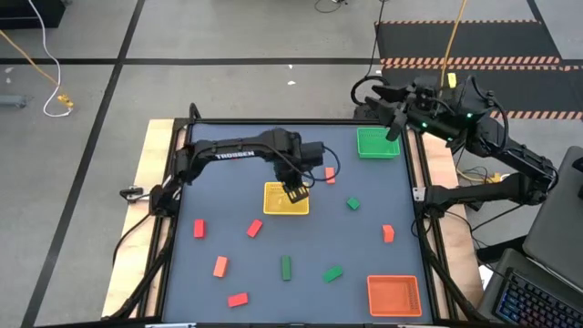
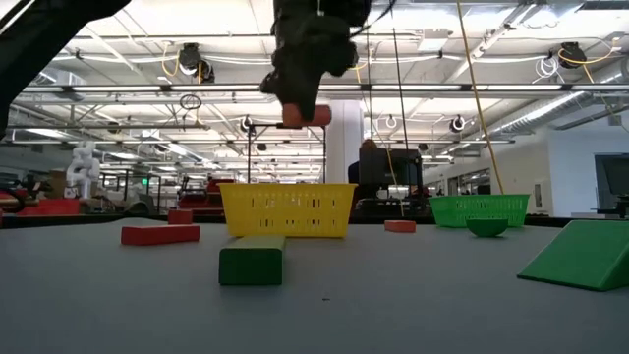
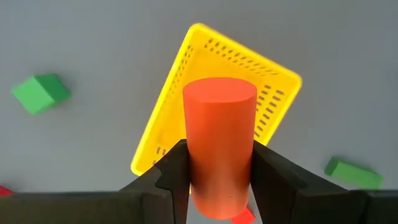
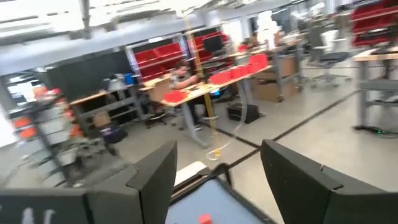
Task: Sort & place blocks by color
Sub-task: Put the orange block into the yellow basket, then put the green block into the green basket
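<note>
An orange-red cylinder [image 3: 219, 143] is clamped between the fingers of the left gripper [image 3: 217, 186], its long axis roughly level, directly above the yellow tray [image 3: 180, 118] at table centre. The block is smooth and matte; the tray is perforated plastic. Release looks due next. The right gripper [image 4: 214, 168] is parked with jaws spread wide beyond the table's far right corner, near the green tray [image 1: 378, 144].
</note>
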### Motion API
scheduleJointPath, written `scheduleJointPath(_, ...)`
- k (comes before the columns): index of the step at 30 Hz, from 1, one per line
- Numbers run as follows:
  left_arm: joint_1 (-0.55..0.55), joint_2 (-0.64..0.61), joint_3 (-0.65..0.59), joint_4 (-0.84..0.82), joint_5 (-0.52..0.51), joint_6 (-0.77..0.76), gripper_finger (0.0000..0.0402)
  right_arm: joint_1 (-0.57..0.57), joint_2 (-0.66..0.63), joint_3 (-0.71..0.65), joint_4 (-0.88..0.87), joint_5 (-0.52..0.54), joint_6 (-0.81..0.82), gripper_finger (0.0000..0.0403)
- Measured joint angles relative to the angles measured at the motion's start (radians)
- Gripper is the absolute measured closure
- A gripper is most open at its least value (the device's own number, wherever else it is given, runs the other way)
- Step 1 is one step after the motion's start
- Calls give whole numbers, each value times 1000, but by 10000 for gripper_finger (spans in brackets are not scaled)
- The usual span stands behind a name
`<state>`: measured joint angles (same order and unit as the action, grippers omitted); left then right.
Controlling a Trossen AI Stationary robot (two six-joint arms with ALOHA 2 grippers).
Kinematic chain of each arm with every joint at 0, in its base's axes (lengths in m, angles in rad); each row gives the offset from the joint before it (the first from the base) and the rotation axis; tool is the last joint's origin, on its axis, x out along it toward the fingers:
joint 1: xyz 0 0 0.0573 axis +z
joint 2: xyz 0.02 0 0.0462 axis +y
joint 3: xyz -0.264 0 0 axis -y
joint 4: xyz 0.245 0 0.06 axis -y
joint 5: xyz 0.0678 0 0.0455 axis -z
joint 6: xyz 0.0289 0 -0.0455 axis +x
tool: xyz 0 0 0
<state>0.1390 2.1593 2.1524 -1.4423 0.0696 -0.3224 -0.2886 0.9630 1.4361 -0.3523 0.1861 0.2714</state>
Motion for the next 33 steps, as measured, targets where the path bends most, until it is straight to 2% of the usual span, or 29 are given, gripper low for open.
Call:
scheduleJointPath(5, 2, 0, -101, 109, 8, -7, 271, 0, 0, 0, -12, -84, -4, 174)
scheduleJointPath(9, 1, 0, -169, 213, 10, -20, 271, 0, 5, 0, -77, -82, -53, 174)
scheduleJointPath(14, 2, 0, -211, 244, 9, -41, 269, 0, 12, -1, -173, -83, -43, 174)
scheduleJointPath(16, 2, 0, -217, 242, 10, -44, 239, 0, 13, -1, -216, -83, -45, 174)
scheduleJointPath(19, 2, -1, -218, 242, 10, -45, 166, 0, 17, -7, -244, -81, -28, 174)
scheduleJointPath(24, 10, -1, -218, 206, 11, -32, 80, 0, 0, -28, -278, -83, 112, 174)
scheduleJointPath(28, 24, 0, -198, 172, 17, 3, 55, 0, -4, -85, -361, -65, 192, 174)
scheduleJointPath(31, 42, -1, -124, 153, 33, 20, 60, -1, 1, -161, -414, -68, 335, 174)
scheduleJointPath(33, 56, -2, -52, 151, 45, 37, 71, 1, 3, -225, -407, -120, 438, 174)
